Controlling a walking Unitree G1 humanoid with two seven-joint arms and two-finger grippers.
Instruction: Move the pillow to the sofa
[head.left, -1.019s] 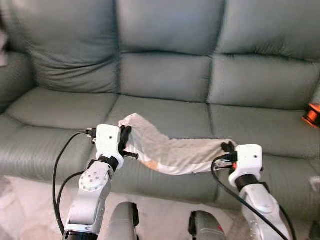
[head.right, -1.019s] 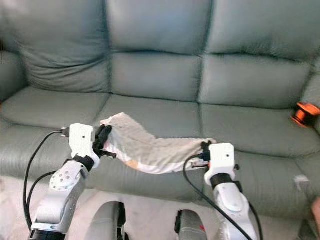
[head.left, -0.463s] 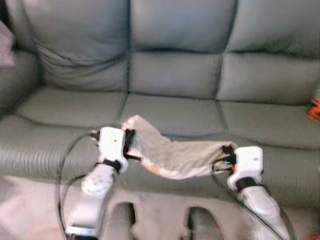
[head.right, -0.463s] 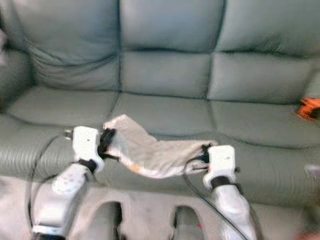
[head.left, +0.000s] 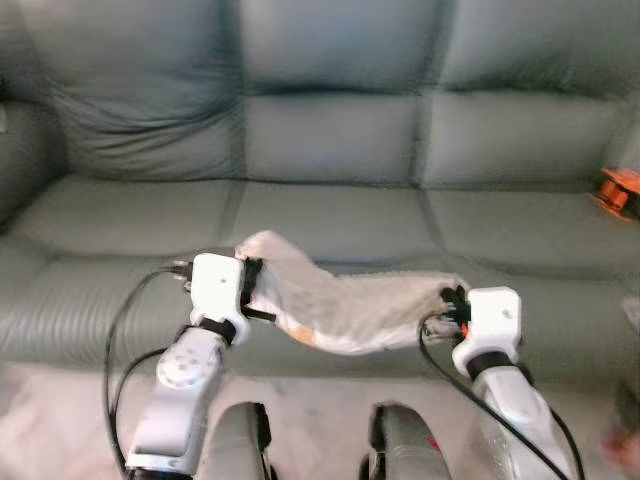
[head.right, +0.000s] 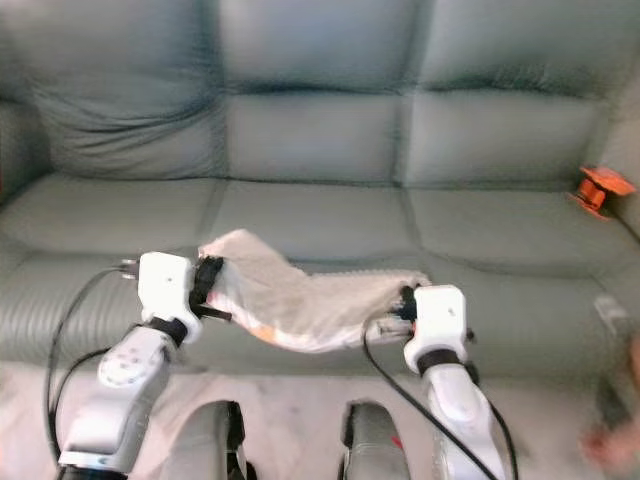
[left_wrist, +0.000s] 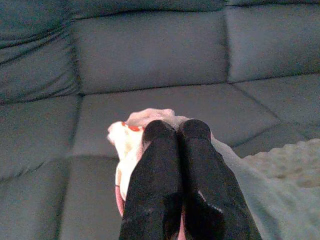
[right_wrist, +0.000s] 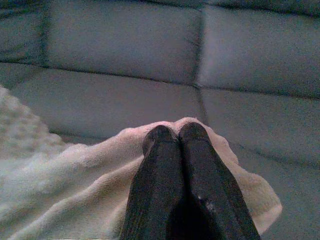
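The limp cream pillow (head.left: 350, 305) sagged over the grey sofa (head.left: 330, 225) seat's front edge, the left pincer (head.left: 250, 288) and right pincer (head.left: 450, 303) each clamped on an end, so carrying both forward level before letting go seemed wisest.

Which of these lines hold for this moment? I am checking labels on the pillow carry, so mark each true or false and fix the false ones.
1. Both hands grip the limp beige fabric pillow. True: left hand and right hand pinch opposite ends.
2. The pillow lies flat on a seat cushion. False: it hangs sagging between the hands, before the grey-green leather sofa.
3. The left hand's fingers are spread wide. False: they are closed on fabric.
4. A small orange object sits at the sofa's right end. True.
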